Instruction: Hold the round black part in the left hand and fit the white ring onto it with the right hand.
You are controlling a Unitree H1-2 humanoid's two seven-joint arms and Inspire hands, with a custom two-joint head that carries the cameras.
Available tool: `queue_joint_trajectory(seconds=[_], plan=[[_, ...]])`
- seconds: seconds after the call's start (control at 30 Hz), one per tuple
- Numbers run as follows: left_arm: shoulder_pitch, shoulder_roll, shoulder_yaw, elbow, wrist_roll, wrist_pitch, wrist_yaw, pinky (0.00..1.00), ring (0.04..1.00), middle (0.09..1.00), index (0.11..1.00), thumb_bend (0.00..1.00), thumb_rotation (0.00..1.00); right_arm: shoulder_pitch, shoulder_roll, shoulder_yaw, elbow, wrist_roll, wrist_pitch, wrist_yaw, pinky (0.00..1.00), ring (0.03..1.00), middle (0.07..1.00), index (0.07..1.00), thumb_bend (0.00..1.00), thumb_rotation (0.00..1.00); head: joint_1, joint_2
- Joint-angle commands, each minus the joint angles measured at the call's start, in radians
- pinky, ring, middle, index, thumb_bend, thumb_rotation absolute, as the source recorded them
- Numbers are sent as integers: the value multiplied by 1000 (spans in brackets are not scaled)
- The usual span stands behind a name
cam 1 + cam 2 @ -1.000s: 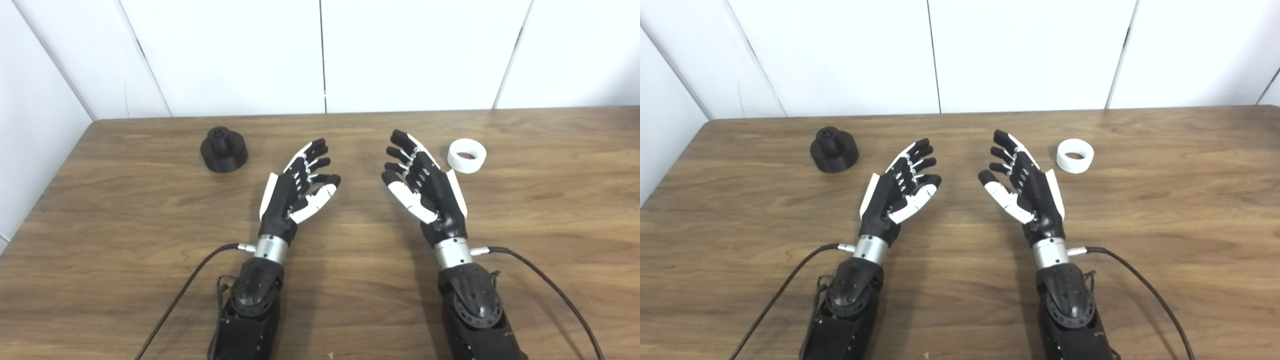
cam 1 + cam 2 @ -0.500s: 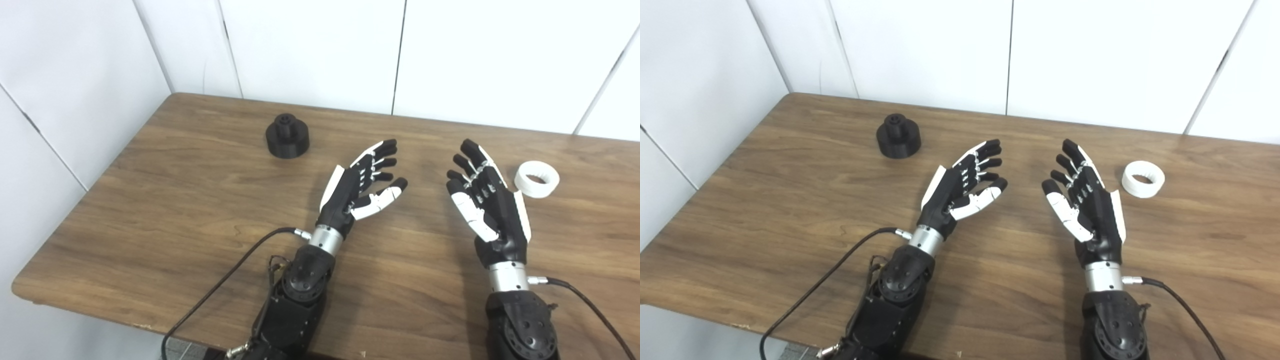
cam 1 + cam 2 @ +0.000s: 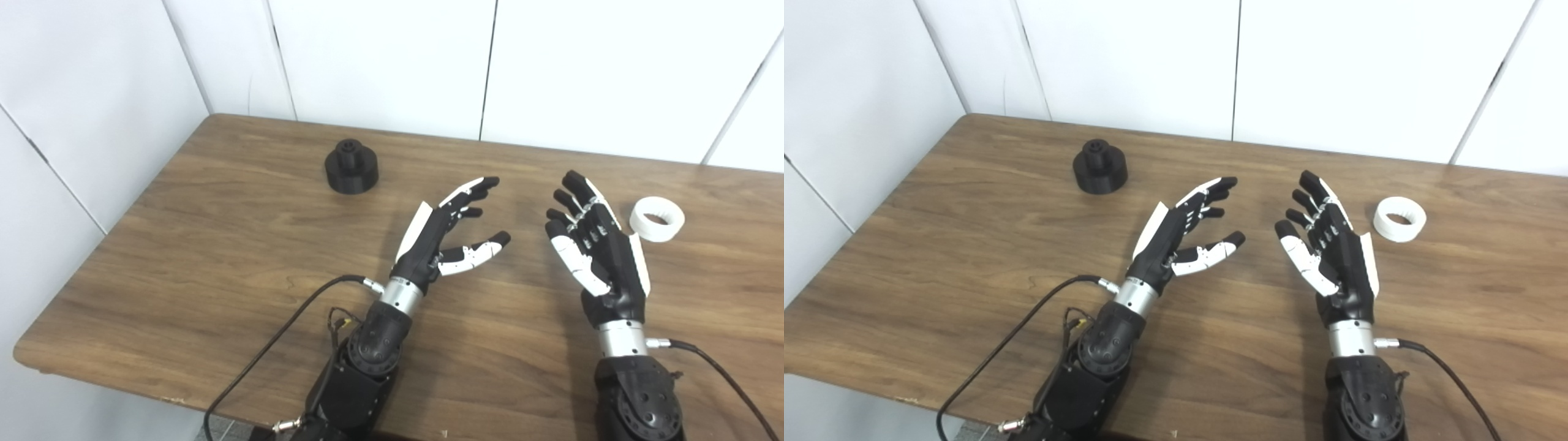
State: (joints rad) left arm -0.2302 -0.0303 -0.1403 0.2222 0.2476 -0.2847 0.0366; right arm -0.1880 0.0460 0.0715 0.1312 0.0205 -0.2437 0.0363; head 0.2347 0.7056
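The round black part (image 3: 351,166), a squat disc with a knob on top, stands upright on the wooden table (image 3: 233,245) at the far left. My left hand (image 3: 450,229) hovers open to its right and nearer to me, palm turned sideways, well apart from it. The white ring (image 3: 657,218) lies flat at the right. Just left of the ring, my right hand (image 3: 591,245) is open with its palm up and holds nothing; a small gap separates them.
White wall panels (image 3: 380,61) close off the table at the back and on the left. The table's left corner and front edge (image 3: 122,392) are in view. A black cable (image 3: 263,361) trails from each wrist across the wood.
The camera swung left between the oldest frames and now, shifting the whole scene. Since half a second ago my left hand has rolled onto its side and spread its thumb; the right hand is still.
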Motion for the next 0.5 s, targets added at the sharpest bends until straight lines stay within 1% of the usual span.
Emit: queue_joint_trajectory(seconds=[0.0, 0.13, 0.3, 0.4, 0.47], plan=[[-15, 25, 8, -15, 20, -22, 15, 756, 853, 904, 847, 496, 194, 53, -22, -12, 36, 4, -7, 7, 804, 882, 906, 869, 574, 433, 1, 1], [-15, 39, 16, -22, 17, -19, 13, 737, 840, 899, 841, 494, 166, 55, -20, -14, 37, 11, -7, 9, 797, 882, 908, 869, 574, 429, 1, 1], [-12, 50, 20, -37, 56, -4, 30, 726, 834, 892, 842, 494, 168, 55, -22, -15, 43, 9, -14, 8, 795, 881, 908, 869, 576, 434, 4, 3], [-14, 54, 27, -42, 44, 1, 25, 726, 836, 897, 842, 504, 151, 54, -20, -18, 48, 19, -18, 10, 788, 877, 904, 864, 578, 422, 9, 2], [-16, 58, 31, -45, 37, 6, 21, 730, 847, 906, 847, 509, 177, 52, -21, -18, 51, 20, -21, 11, 780, 873, 901, 862, 569, 413, 12, 1]])
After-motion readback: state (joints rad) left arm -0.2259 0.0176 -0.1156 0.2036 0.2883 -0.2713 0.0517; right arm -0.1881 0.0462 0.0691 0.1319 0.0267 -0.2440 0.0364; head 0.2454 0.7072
